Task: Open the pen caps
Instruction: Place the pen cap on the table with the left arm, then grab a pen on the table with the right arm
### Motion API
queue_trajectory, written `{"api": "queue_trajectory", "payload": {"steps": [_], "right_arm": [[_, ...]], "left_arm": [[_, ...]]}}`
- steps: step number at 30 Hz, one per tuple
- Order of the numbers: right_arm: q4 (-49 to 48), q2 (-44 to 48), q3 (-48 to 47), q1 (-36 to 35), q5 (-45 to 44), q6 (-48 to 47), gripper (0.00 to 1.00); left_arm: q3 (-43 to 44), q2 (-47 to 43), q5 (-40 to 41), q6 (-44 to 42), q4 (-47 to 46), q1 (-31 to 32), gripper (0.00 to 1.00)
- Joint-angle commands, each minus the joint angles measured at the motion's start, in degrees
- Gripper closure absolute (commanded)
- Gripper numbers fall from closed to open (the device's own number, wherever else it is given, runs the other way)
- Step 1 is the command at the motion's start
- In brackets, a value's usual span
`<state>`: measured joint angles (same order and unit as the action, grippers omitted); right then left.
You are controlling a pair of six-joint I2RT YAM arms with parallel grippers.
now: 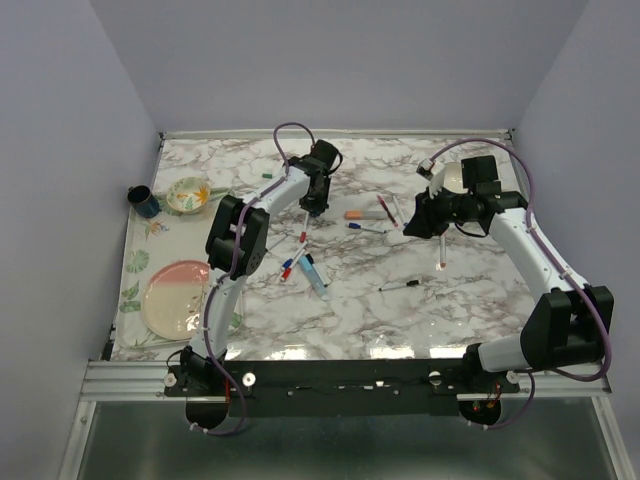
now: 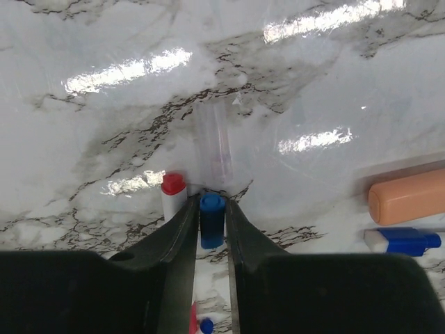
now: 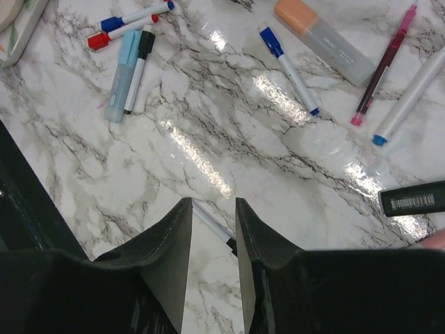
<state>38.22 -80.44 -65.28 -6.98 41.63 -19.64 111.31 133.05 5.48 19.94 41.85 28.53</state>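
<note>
A stubby blue pen cap (image 2: 212,226) lies flat between the tips of my left gripper (image 2: 213,200), whose jaws lie against both its sides. Just left of those tips lies a white pen body with a red cap (image 2: 172,185), partly hidden by the left finger. In the top view this gripper (image 1: 312,208) hangs over the far middle of the marble table (image 1: 450,320). My right gripper (image 3: 212,203) is open and empty, high above a thin white pen with a black end (image 3: 215,228) lying on the table.
Capped pens lie loose: blue-capped marker (image 3: 135,15), red-capped marker (image 3: 122,33), light blue highlighter (image 3: 122,76), blue pen (image 3: 288,69), orange highlighter (image 3: 323,38), pink pen (image 3: 386,66). Pink plate (image 1: 178,297), floral bowl (image 1: 188,195) and dark cup (image 1: 143,202) stand at the left edge.
</note>
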Motion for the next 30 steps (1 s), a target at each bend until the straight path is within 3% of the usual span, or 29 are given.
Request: {"api": "queue_trajectory", "payload": {"steps": [1, 13, 18, 26, 30], "right_arm": [[0.37, 0.2, 0.68, 0.48, 1.09, -1.19, 0.62], [1.07, -0.33, 0.59, 0.48, 0.82, -2.68, 0.62], [1.33, 0.29, 1.2, 0.57, 0.03, -4.44, 0.62], [0.28, 2.04, 3.22, 0.57, -0.93, -6.02, 0.61], [-1.56, 4.15, 4.98, 0.57, -2.6, -6.2, 0.61]], "left_arm": [[1.81, 1.6, -0.29, -0.26, 0.26, -0.94, 0.65], [-0.46, -5.34, -2.57, -1.05, -2.19, -1.46, 0.48], [-6.09, -15.44, -5.2, -1.58, -6.07, -1.73, 0.34], [-23.66, -37.04, -6.97, 0.62, -17.14, -2.25, 0.09], [-31.57, -47.78, -6.27, 0.89, -19.78, -2.6, 0.05]]}}
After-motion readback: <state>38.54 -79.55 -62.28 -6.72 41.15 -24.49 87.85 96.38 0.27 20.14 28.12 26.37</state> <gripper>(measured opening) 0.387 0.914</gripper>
